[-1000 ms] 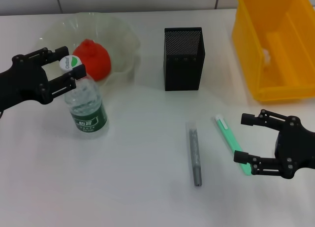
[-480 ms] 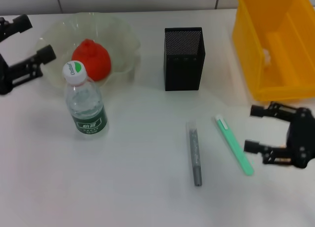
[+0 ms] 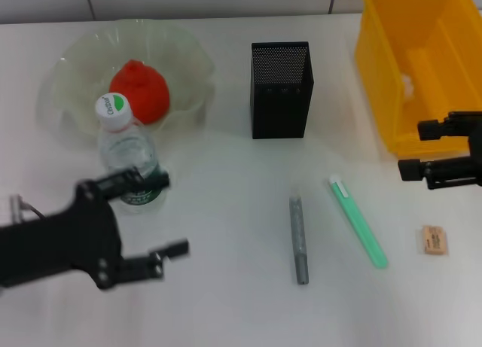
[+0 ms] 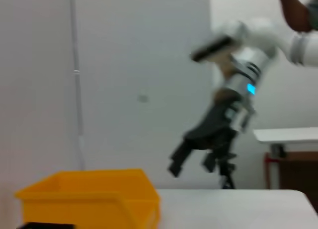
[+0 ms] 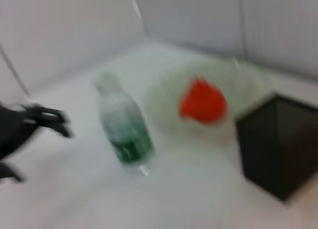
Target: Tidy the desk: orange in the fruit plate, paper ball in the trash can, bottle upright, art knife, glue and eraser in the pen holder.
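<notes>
White tabletop (image 3: 226, 302) carries everything. Bottle (image 3: 129, 157) stands upright before the plate (image 3: 188, 68), which holds the orange (image 3: 140, 90). Left pincer (image 3: 154, 219) hangs near the bottle, jaws apart, empty. Right pincer (image 3: 413, 148) hovers beside the yellow bin (image 3: 392, 98), jaws apart. Eraser (image 3: 434, 240), green knife (image 3: 357, 221) and grey glue stick (image 3: 299, 238) lie before the mesh holder (image 3: 281, 91).

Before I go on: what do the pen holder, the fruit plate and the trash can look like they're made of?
The pen holder looks like black metal mesh: fine perforations, matte, square walls. The fruit plate looks like translucent pale-green plastic, possibly glass: the table shows through its wavy rim. The trash can looks like smooth, opaque bright-yellow moulded plastic with a thick rim.
</notes>
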You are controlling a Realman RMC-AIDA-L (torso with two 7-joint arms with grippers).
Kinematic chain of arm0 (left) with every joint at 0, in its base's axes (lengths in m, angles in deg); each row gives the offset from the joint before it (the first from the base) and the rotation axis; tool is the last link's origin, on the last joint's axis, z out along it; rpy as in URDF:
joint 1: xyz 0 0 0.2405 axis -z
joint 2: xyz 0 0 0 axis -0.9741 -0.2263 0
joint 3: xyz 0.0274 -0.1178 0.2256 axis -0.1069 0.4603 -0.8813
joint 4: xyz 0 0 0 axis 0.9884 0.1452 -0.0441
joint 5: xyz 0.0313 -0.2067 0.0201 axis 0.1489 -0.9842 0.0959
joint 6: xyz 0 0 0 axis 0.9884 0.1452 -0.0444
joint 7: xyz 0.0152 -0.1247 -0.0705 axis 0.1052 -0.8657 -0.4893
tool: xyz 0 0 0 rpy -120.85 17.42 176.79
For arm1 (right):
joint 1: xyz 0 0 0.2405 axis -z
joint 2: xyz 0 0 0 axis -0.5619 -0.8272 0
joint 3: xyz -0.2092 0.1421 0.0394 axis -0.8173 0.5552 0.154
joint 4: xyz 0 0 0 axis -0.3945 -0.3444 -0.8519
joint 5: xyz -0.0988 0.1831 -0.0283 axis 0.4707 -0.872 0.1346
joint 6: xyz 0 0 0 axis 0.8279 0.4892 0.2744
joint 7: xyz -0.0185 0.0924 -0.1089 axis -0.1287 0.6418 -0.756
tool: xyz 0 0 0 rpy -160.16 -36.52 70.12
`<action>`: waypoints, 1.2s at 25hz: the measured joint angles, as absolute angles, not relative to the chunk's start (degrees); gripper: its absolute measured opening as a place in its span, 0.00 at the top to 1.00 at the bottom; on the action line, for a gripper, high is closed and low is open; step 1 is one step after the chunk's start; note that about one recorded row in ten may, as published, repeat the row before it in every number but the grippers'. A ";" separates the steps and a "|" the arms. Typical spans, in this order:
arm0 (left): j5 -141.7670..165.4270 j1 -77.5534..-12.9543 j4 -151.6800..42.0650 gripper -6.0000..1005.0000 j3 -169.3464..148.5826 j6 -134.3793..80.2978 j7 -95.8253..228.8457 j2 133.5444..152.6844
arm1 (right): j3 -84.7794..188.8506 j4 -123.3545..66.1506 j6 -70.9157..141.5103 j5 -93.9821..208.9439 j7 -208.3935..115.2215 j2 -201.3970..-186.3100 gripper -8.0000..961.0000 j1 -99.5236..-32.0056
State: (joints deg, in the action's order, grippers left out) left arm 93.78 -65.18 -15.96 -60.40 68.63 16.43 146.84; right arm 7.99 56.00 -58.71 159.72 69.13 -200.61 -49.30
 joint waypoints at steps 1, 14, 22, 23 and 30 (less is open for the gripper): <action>94.12 -64.91 -17.02 0.19 -60.87 68.53 17.57 146.88 | 5.69 59.88 -58.62 163.85 74.60 -200.60 0.12 -49.99; 95.01 -61.58 -24.32 0.19 -61.80 64.46 21.57 146.82 | -21.05 65.50 -50.87 193.10 102.38 -200.78 0.13 -53.24; 95.09 -61.54 -25.05 0.19 -62.02 64.30 21.61 146.79 | -28.59 58.82 -40.98 193.12 106.89 -200.75 0.14 -56.82; 95.11 -61.54 -25.07 0.19 -62.02 64.30 21.61 146.76 | -29.35 57.81 -40.25 193.13 107.16 -200.76 0.14 -57.49; 95.12 -61.54 -25.11 0.19 -62.04 64.30 21.65 146.76 | -33.41 50.87 -35.93 193.46 109.15 -200.82 0.15 -61.47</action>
